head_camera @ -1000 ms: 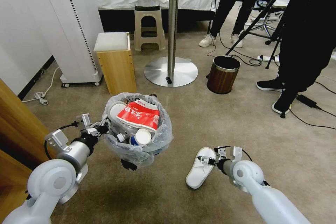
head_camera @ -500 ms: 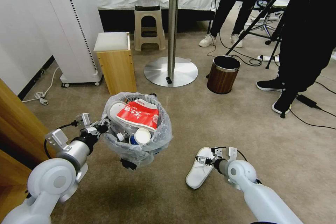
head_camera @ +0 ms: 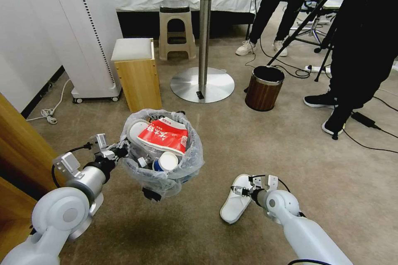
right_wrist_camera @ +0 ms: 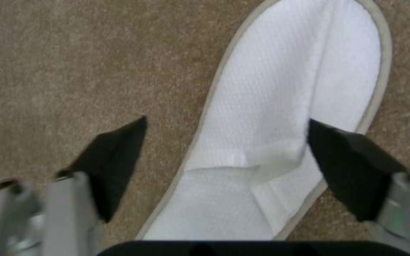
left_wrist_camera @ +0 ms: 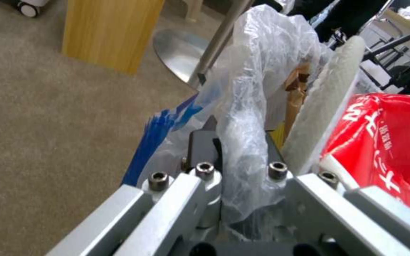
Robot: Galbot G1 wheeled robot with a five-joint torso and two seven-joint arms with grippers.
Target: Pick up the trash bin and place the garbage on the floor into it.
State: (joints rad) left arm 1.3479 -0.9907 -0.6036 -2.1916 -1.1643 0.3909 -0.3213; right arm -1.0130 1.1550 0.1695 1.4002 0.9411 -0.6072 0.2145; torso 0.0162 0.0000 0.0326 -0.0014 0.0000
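left gripper is clamped on the bag-lined rim of the trash bin, held off the floor w/ a slipper, red wrapper & cup inside. risk: the grip is partly on slick bag, so the full bin could slip or tilt & spill. right gripper, jaws spread, hangs over the white slipper on the carpet, straddling it off-centre; closing there may catch only an edge & drop it. left wrist view shows plastic bunched btwn the jaws; head view shows the bin airborne; right wrist view shows the straddle.
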